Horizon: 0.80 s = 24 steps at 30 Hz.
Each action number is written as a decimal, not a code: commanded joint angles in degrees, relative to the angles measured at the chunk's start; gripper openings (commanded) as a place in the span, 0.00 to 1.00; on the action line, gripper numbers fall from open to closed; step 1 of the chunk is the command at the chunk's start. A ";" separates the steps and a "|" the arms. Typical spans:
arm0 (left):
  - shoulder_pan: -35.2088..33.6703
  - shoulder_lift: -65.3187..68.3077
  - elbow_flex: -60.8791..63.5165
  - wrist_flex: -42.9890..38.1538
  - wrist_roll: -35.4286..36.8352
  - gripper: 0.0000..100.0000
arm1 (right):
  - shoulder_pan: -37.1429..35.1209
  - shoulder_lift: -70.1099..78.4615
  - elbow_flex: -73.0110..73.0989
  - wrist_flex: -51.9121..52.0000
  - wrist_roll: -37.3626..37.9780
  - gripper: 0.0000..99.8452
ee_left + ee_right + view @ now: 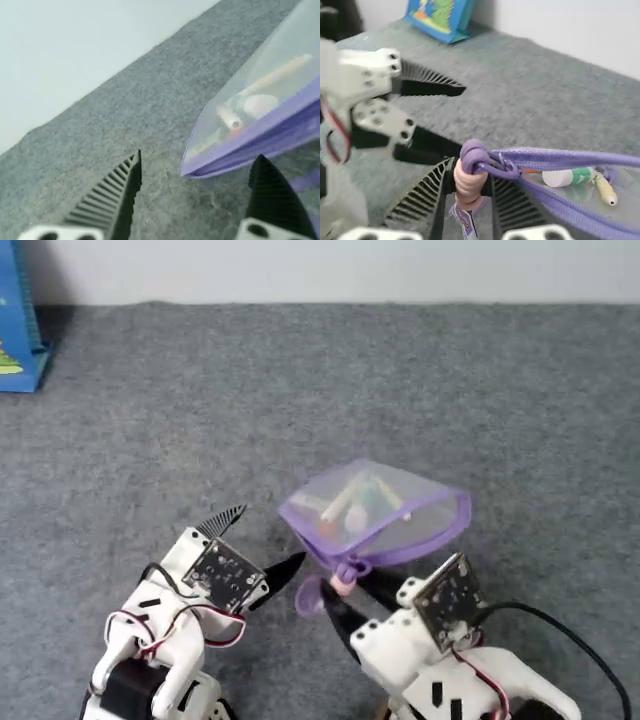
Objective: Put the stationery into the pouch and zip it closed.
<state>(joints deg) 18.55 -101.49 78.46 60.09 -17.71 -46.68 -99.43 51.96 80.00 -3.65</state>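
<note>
A translucent pouch (385, 512) with purple edging lies on the grey mat, lifted high at its near end. Inside it are several stationery items (350, 505), among them a white and green tube (567, 177) and a cream pen (277, 72). My right gripper (337, 596) is shut on the pink and purple zipper pull (471, 167) at the pouch's near corner. My left gripper (262, 538) stands open just left of that corner, touching nothing; its dark fingers (120, 200) flank the pouch's tip (192, 167).
A blue box (18, 330) stands at the back left against the white wall. Grey mat (480, 380) stretches free behind and to both sides of the pouch. The two arms sit close together at the front edge.
</note>
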 commanded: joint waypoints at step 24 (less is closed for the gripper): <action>2.90 -0.70 -5.41 7.47 2.99 0.37 | -1.89 0.31 -4.04 6.64 0.88 0.01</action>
<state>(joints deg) 21.54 -102.11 76.62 67.30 -15.25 -48.44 -99.87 51.43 86.33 -3.65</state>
